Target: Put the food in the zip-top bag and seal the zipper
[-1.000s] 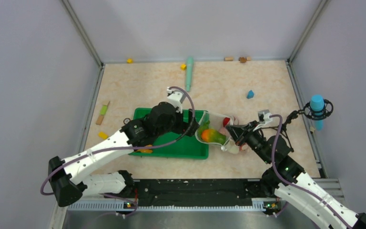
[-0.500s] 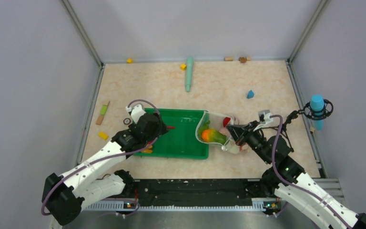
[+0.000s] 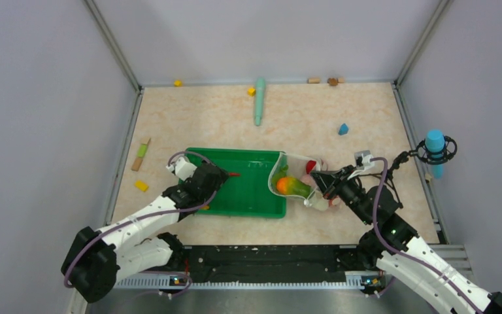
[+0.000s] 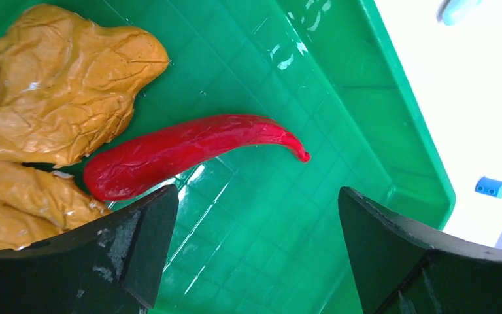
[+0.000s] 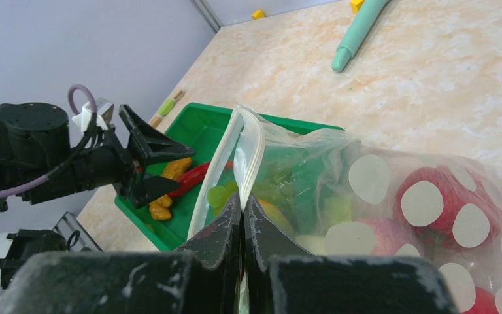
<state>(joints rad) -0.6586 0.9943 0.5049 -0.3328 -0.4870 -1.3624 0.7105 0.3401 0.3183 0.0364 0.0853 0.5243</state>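
The dotted zip-top bag (image 3: 299, 178) lies at the right end of the green tray (image 3: 255, 193), mouth toward the tray. It holds the orange-green mango (image 3: 292, 186), a tomato (image 5: 444, 203) and green pieces. My right gripper (image 5: 243, 199) is shut on the bag's mouth edge by the zipper (image 5: 248, 140) and holds it up. My left gripper (image 4: 258, 196) is open and empty, low over the tray floor. The red chili (image 4: 189, 154) lies just beyond its left finger, with the yellow-orange bunch (image 4: 52, 98) beside it.
A long teal stick (image 3: 259, 99) lies at the back. A blue block (image 3: 343, 129), yellow blocks (image 3: 142, 186), a small green-and-wood stick (image 3: 141, 155) and wooden blocks (image 3: 314, 80) are scattered on the table. A blue-tipped device (image 3: 435, 147) stands on the right wall.
My left arm has drawn back from the bag's mouth to the tray's left part, over the chili and bunch. The right gripper and the bag have stayed still.
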